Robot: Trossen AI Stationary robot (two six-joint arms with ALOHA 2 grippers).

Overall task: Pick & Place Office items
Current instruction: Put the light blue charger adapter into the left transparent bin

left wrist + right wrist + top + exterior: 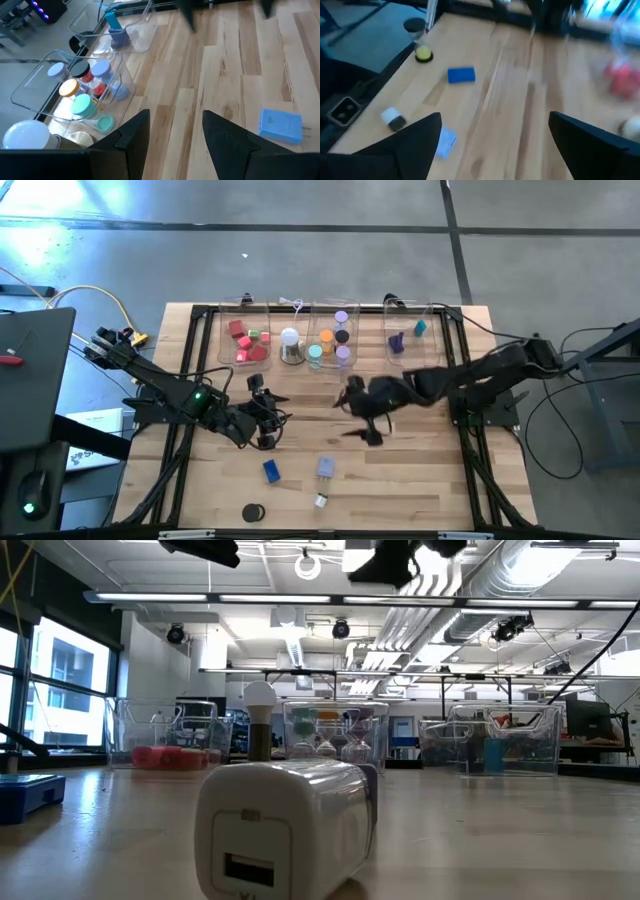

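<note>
A: Start at the jaws. What is the right gripper (362, 420) doing?

B: Its jaws stand spread wide with nothing between them; the right wrist view shows bare wood in the gap. It hangs above the middle of the table (420, 470), in front of the clear bins.

A: And the left gripper (268, 423)?

B: Part open, empty too, over the table's left middle. Past its fingers (131, 134) the left wrist view shows the middle bin (75, 87) of capped pieces, a blue plug-like block (281, 126), and the white dome (25, 135) beside the bin.

A: Where are the office items?

B: Most already lie sorted: red and pink pieces in the left bin (248, 340), sand timers with coloured caps in the middle one, purple and teal pieces in the right bin (408, 335). Left loose on the front of the table are a blue block (271, 471), a pale grey-blue adapter (325, 468), a small white-and-dark piece (320, 500) and a sand timer with black ends (253, 511).

A: So which step is this?

B: I'd judge it between placements: the right jaws look freshly emptied, ready for another pick.

A: What does the next move need?

B: A reach toward the front, jaws kept wide, lowered squarely over the adapter or block so neither finger nudges it away.
</note>
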